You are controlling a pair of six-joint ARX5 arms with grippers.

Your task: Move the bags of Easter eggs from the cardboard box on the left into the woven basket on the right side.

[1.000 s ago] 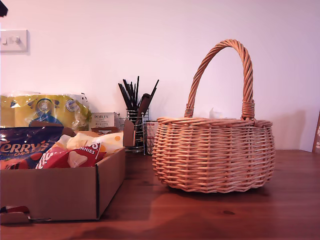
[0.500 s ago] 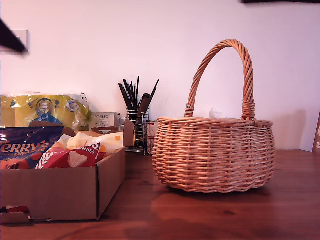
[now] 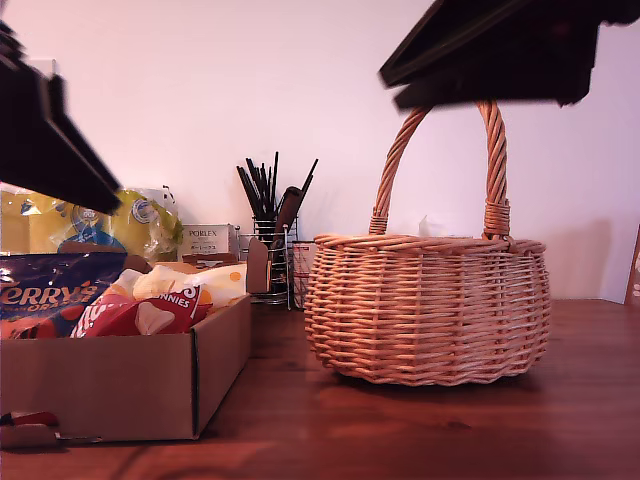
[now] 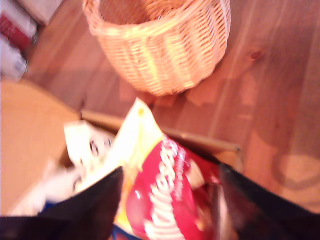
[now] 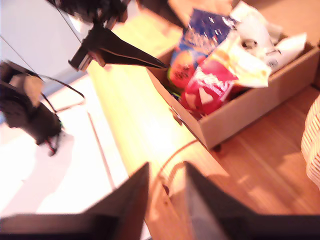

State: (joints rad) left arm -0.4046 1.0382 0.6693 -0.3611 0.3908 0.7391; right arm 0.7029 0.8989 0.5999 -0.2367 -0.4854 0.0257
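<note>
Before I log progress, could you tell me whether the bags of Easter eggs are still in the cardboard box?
In the box: the bags of Easter eggs sit heaped inside the cardboard box. Whether the woven basket holds any cannot be told.

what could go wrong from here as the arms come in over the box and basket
My first gripper hangs open over overlapping bags in the cardboard box, so it may snag two at once. The arm at the exterior view's upper right is close to the woven basket handle and could knock it.
</note>
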